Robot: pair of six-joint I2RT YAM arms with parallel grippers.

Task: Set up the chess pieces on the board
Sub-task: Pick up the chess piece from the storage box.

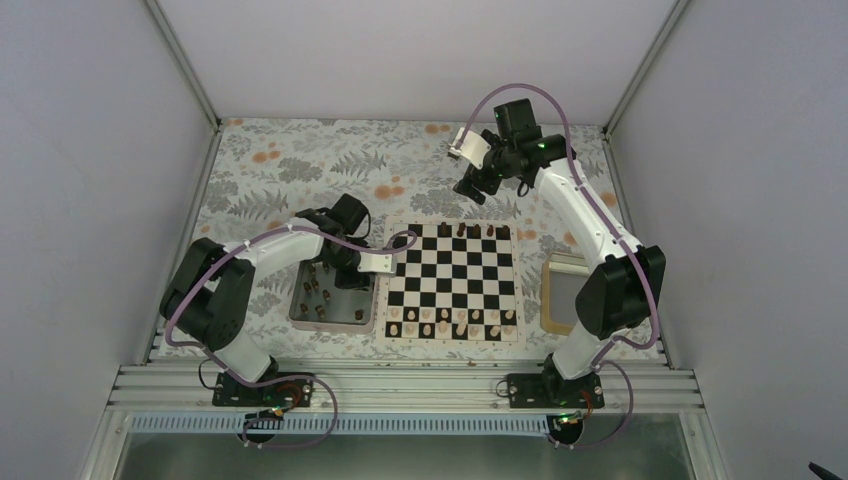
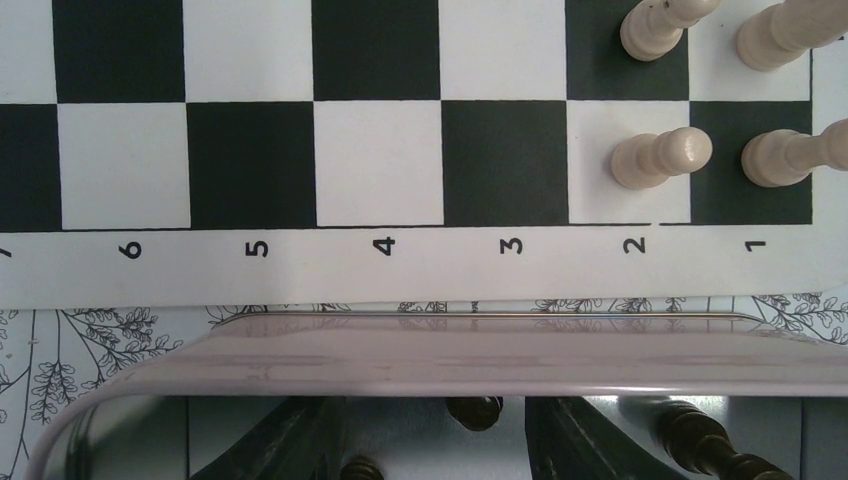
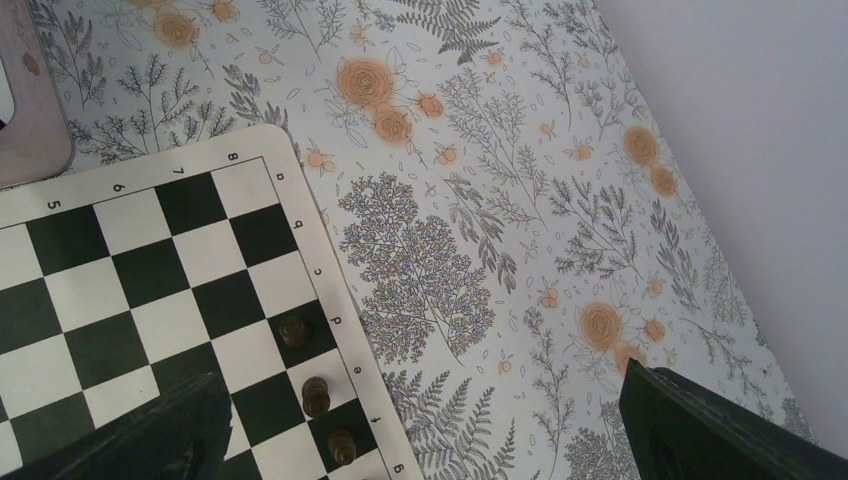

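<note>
Left of the board [image 1: 450, 270], the tray [image 2: 450, 365] rim hides the left tool's [image 2: 435, 418] tips. Only the wrist view shows half-open jaws straddling a chess piece [image 2: 473, 411]. The right tool [image 1: 475, 187] gapes empty beyond the board.

You see a black-and-white chequered board [image 1: 452, 275], dark brown chess pieces [image 3: 315, 396], cream pieces [image 2: 660, 158], and a pale tablecloth [image 3: 450, 200] printed with ferns and orange flowers.

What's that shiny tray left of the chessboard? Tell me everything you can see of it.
The tray is a shallow, shiny metal square with rounded corners and a raised rim, lying flat on the flowered cloth just left of the board, a thin strip of cloth between them. Several dark chess pieces sit inside it, and the left gripper reaches in, half open.
</note>
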